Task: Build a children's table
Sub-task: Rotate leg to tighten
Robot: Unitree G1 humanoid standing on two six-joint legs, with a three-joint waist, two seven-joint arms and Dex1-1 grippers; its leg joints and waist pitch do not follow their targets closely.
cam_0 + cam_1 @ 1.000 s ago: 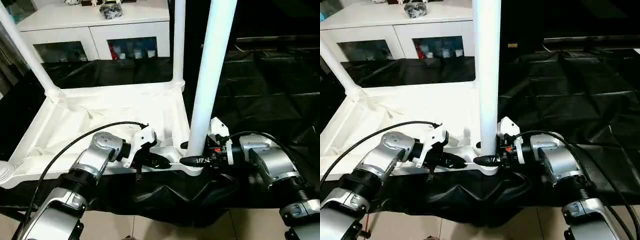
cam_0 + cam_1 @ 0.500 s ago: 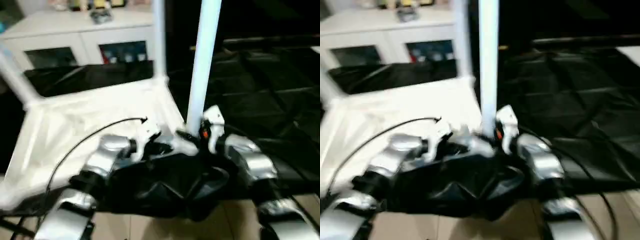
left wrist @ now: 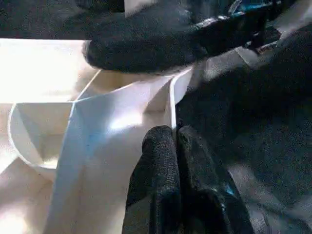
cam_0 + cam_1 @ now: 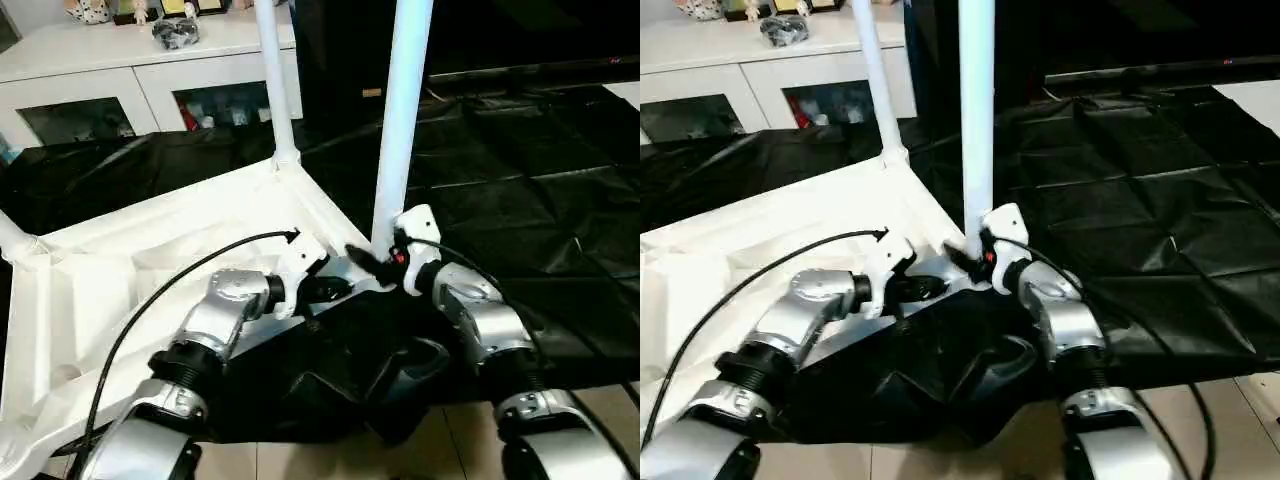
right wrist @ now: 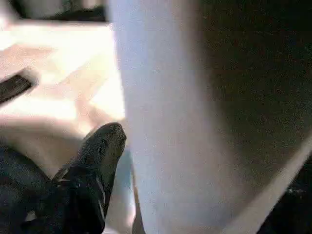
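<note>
Two tools meet at the near corner of the upturned table top (image 4: pixel 150 260), which lies on the black tabletop (image 4: pixel 520 170) to my left. My left tool (image 3: pixel 176 146) is pressed together on the top's rim — my right tool (image 4: pixel 368 262) sits at the foot of the upright leg (image 4: pixel 400 120), its spread I cannot tell. That leg's long axis runs straight up from its corner socket, so the right arm is nearer.

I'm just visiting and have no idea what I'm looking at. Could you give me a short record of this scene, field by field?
Work: a white children's table top lies upside down on a black-draped work table.
Legs: near leg and far leg stand upright in corner sockets; a third leg rises at the left edge.
Left gripper: shut on the top's thin rim wall.
Right gripper: at the base of the near leg; grip unclear.
Background: white glass-door cabinet.
</note>
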